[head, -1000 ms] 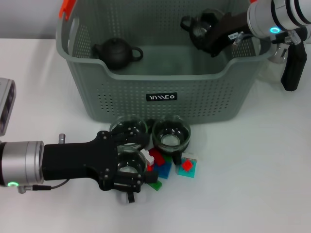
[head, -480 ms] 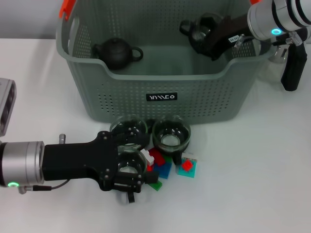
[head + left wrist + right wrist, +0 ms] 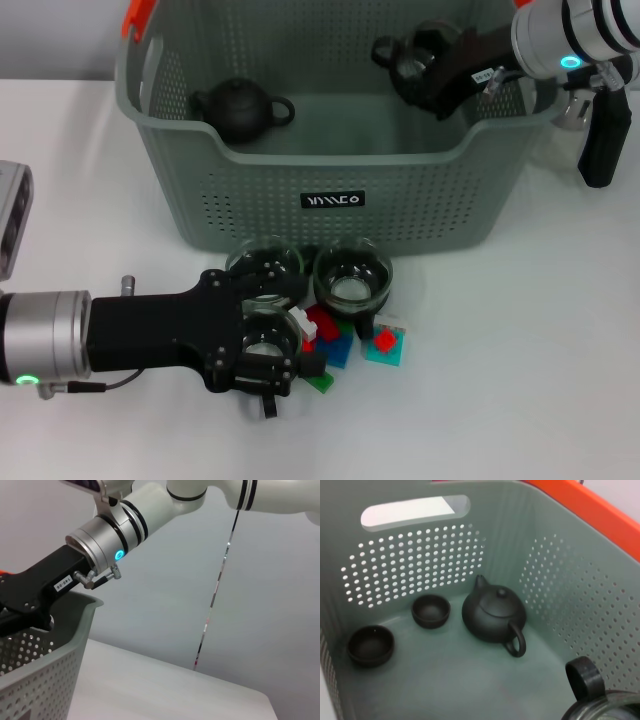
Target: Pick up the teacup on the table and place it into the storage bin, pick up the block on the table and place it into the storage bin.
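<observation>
The grey-green storage bin (image 3: pixel 420 190) stands at the back of the white table. My right gripper (image 3: pixel 418 66) hangs over the bin's right inner side, shut on a glass teacup (image 3: pixel 404 68) with a black handle. The right wrist view shows that teacup's rim and ring handle (image 3: pixel 583 678) above the bin floor (image 3: pixel 445 680). In front of the bin my left gripper (image 3: pixel 266 340) is open over another glass teacup (image 3: pixel 262 348) standing on the table. Coloured blocks (image 3: pixel 338 340) lie just to the right of it, close together, the turquoise one with a red piece slightly apart.
A black teapot (image 3: pixel 240 108) sits in the bin's left part, with two small black cups (image 3: pixel 430 611) beside it. Two more glass cups (image 3: pixel 352 276) stand between the bin and the blocks. The left wrist view shows the bin's corner (image 3: pixel 45 675) and the right arm (image 3: pixel 115 535).
The right gripper with its teacup has edged very slightly up and to the right over the bin. The left arm and the things on the table have not moved.
</observation>
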You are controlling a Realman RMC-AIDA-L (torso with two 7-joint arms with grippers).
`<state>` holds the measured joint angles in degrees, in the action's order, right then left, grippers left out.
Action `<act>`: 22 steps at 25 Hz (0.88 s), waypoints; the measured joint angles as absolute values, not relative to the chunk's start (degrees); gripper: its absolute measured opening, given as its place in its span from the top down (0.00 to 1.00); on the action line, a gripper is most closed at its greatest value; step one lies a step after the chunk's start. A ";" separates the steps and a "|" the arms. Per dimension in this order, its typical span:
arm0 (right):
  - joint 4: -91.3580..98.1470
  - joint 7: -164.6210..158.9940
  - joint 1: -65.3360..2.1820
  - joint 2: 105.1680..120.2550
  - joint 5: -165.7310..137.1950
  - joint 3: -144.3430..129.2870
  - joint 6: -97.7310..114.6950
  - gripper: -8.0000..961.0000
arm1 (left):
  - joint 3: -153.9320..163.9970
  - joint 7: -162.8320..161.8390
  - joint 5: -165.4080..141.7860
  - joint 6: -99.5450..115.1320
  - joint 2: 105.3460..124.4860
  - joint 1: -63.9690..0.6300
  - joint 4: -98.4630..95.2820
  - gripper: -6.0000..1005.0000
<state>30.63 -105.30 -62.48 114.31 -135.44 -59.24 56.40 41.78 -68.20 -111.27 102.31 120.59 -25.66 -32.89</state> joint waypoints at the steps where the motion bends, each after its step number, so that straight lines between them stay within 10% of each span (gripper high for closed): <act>1: 30.88 -105.30 -62.45 114.32 -135.44 -59.23 56.56 0.94 | 41.76 -68.20 -111.27 102.31 120.59 -25.65 -32.90 0.10; 7: 31.75 -105.30 -62.38 114.57 -135.38 -59.22 56.88 0.89 | 41.68 -68.20 -111.27 102.31 120.59 -25.53 -32.90 0.10; 22: 38.69 -108.84 -60.16 115.22 -135.31 -58.95 58.46 0.38 | 41.48 -68.20 -111.27 102.30 120.65 -25.39 -32.92 0.10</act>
